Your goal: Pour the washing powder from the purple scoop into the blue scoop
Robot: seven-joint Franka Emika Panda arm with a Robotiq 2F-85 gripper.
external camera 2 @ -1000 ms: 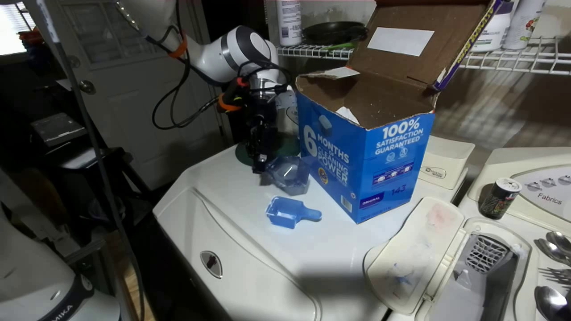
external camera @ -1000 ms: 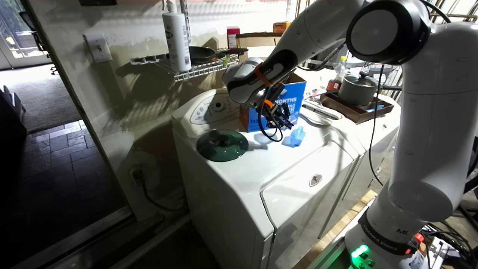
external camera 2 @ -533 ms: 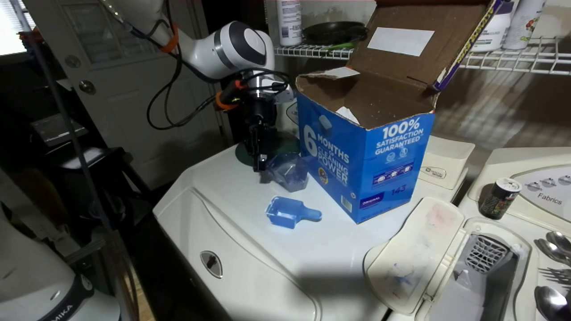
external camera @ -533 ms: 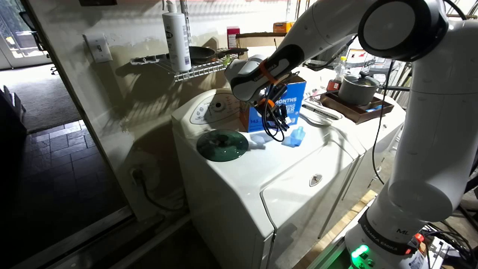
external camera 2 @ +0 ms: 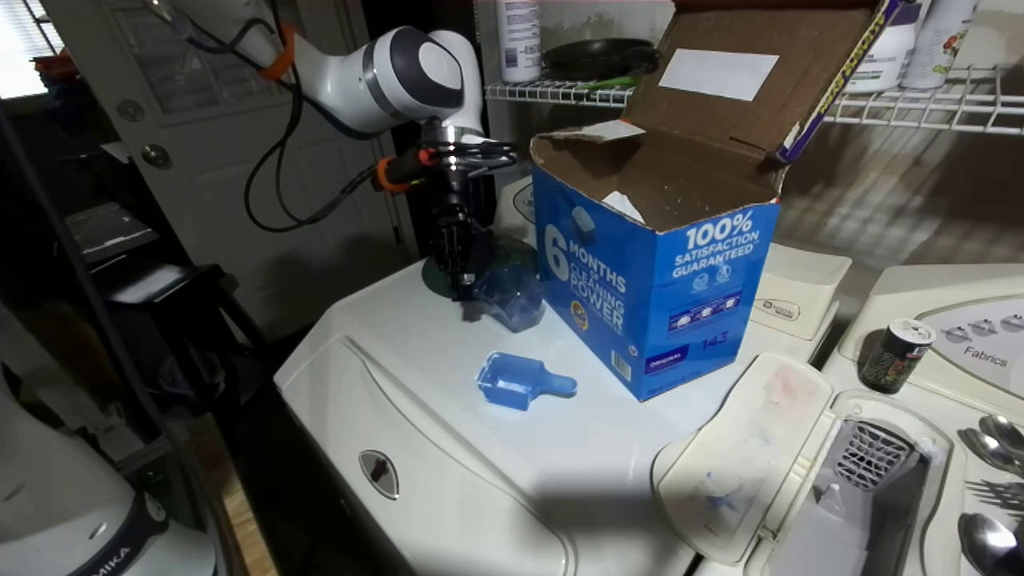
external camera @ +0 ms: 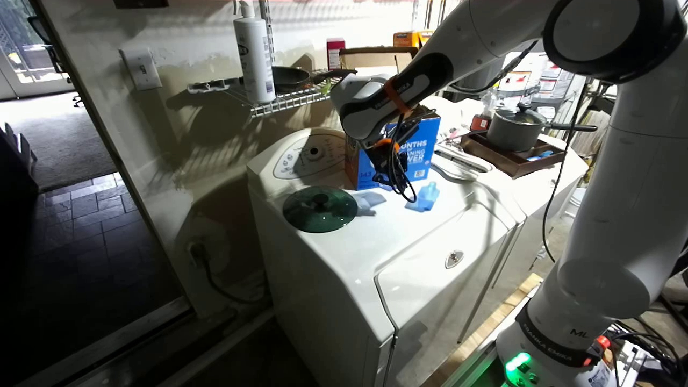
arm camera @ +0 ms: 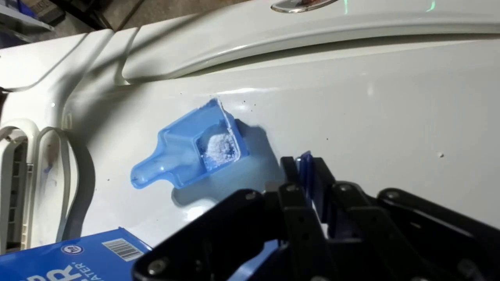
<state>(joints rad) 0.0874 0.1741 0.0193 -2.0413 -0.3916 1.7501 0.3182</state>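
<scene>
Gripper clamps the purple scoop near the blue carton while the blue scoop lies on the white surface with white powder inside.

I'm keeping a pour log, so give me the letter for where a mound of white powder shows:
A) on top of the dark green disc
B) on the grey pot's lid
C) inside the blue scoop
C: the wrist view shows a mound of white powder inside the blue scoop.
</scene>
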